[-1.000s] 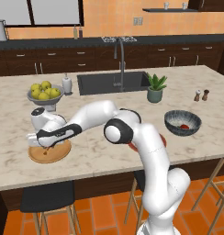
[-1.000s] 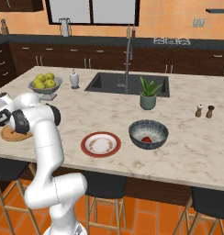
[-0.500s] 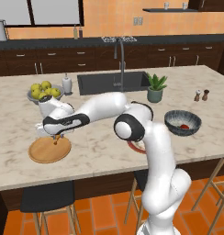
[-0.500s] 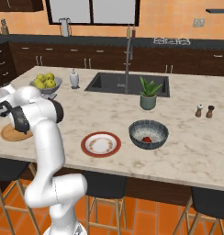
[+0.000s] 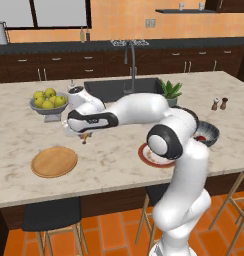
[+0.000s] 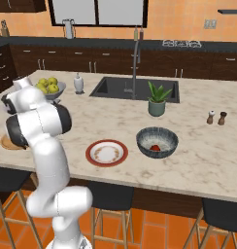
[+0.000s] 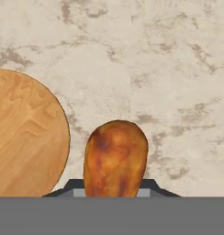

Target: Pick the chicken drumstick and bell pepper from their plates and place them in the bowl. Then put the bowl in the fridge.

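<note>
At the bottom centre of the hand view I see the chicken drumstick (image 7: 115,158) held in my claw (image 7: 114,189), which is closed on it, thick end pointing away from the camera. It hangs over the marble surface (image 7: 169,69). The wooden plate (image 7: 26,137) sits bare at the left of that frame. In the left base view the claw (image 5: 84,136) is left of centre, above the surface and up-right of the wooden plate (image 5: 54,161).

I judge the drumstick to be light and stiff, maybe a little slippery on its glazed skin, so a grip across the thick part seems safest.

Farther, in the right base view, the red-rimmed plate (image 6: 107,152) lies at centre, and just to its right the bowl (image 6: 157,141) has the bell pepper (image 6: 154,147) inside. I cannot read any writing or labels.
</note>
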Robot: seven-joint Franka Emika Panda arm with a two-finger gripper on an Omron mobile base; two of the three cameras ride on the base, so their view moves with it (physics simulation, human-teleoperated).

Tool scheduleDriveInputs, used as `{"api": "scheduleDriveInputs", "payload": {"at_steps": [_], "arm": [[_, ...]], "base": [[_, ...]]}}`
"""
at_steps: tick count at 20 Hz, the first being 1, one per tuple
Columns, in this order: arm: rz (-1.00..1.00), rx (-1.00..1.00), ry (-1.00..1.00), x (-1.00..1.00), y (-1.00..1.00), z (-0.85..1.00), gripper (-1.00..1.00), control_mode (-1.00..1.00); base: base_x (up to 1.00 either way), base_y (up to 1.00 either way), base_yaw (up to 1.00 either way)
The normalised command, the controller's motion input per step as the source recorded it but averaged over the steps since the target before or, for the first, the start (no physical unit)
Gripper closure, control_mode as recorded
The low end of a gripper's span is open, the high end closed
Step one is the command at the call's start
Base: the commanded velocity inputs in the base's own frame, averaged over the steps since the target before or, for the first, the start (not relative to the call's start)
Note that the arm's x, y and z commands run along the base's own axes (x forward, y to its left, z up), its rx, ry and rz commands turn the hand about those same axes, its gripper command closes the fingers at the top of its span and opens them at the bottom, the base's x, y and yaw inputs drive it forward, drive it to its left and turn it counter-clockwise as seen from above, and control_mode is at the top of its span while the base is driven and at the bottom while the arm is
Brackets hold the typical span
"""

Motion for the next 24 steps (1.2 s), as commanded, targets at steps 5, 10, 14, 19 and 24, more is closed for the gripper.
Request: {"api": "scheduleDriveInputs", "payload": {"at_steps": [5, 10, 14, 19, 24], "arm": [[0.04, 0.04, 0.00, -0.23, -1.00, 0.55, 1.00, -1.00], [0.03, 0.04, 0.00, -0.15, -1.00, 0.44, 1.00, -1.00], [0.01, 0.02, 0.03, 0.00, -1.00, 0.41, 1.00, -1.00], [0.00, 0.01, 0.03, 0.00, -1.00, 0.19, 1.00, -1.00], [0.02, 0.00, 0.00, 0.00, -1.00, 0.00, 1.00, -1.00]], "base": [[0.00, 0.00, 0.00], [0.00, 0.00, 0.00], [0.00, 0.00, 0.00], [0.00, 0.00, 0.00], [0.00, 0.00, 0.00]]}}
